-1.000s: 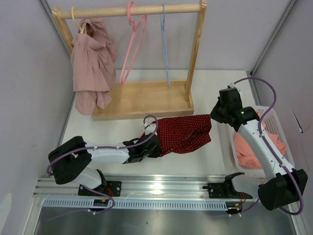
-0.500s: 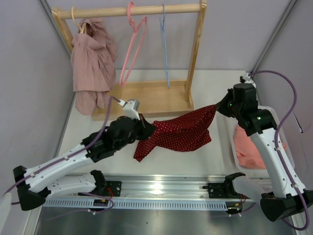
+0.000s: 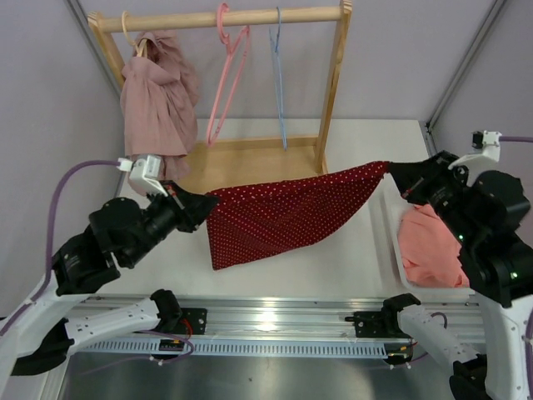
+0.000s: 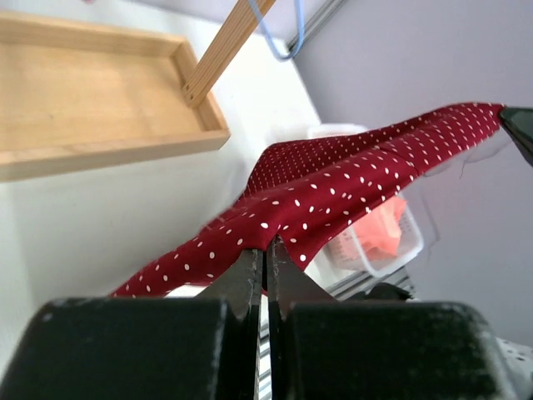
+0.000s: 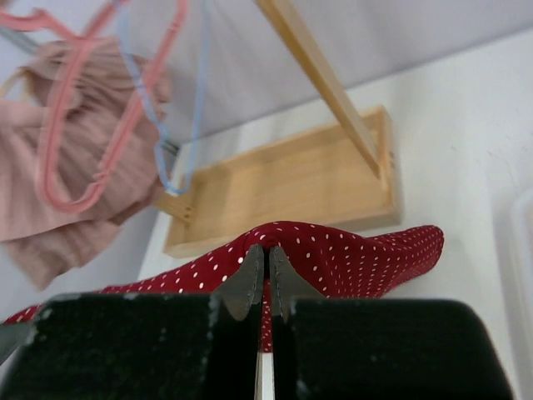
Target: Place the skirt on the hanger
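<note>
The skirt (image 3: 283, 212), red with white dots, is stretched in the air between the two grippers, above the table (image 3: 350, 267) and in front of the rack (image 3: 250, 171). Its lower flap droops toward the tabletop near the left end. The left gripper (image 3: 202, 206) has its fingers pressed together on the skirt's left edge. The right gripper (image 3: 396, 171) pinches the right corner the same way, above the basket (image 3: 393, 250) at the table's right edge. Bare tabletop lies under and in front of the cloth, and the rack's right post stands just behind its upper edge. On the rail a pink hanger (image 3: 226, 75) and a blue hanger (image 3: 279, 83) hang bare, with a pink garment (image 3: 154, 108) at the left end. Only the wrist views show each finger pair closed on a thin fold of cloth. Only the top view shows the whole rail and the skirt's full span.
</note>
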`<state>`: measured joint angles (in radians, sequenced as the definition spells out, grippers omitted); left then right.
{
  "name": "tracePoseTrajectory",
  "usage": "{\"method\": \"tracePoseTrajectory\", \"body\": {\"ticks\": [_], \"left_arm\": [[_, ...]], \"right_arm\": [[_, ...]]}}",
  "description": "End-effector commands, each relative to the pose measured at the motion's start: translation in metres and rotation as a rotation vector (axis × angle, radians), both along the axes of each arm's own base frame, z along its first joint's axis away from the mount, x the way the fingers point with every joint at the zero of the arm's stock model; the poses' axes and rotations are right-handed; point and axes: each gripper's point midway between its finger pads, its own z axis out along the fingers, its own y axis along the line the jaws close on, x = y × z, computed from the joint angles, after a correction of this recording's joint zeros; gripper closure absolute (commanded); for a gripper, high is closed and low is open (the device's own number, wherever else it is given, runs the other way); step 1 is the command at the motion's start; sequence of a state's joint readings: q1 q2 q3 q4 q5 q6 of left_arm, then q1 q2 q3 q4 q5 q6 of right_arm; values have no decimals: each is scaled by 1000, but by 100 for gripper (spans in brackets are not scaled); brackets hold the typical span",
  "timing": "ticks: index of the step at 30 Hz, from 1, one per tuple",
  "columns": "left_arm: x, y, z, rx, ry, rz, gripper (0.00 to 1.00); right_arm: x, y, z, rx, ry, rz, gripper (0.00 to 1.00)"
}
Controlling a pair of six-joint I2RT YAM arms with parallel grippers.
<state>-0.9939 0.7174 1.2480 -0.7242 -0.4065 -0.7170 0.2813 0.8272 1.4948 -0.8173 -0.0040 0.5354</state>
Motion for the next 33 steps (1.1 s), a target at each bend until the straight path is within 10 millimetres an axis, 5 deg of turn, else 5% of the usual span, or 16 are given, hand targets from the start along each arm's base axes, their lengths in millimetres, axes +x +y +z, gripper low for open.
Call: {"method": "tracePoseTrajectory", "body": {"ticks": [1,6,10,14,18,19,25,33], "left_arm": [[-6,31,18,28,-45,51,100],[-14,41,43,-8,-63,45,100],[-8,39,45,19,-49,71,100],[14,30,32,93,-22,133,100],[52,10,0,118,60,116,100],[65,3,-23,126,94,112,100],[133,2,-97,153,247,130,100],[171,14,-134,215,297,192,100]], "right_arm": [[-22,-6,50,-12,-177,18,100],[-43,-5,83,4,-261,59,100],[-22,0,77,-6,-183,50,100],[29,9,36,-49,-36,27,100],[85,23,-29,-102,150,30,100],[104,27,-59,-118,219,29,100],[168,27,-150,-80,385,31,100],[190,32,-172,-60,402,58,100]]}}
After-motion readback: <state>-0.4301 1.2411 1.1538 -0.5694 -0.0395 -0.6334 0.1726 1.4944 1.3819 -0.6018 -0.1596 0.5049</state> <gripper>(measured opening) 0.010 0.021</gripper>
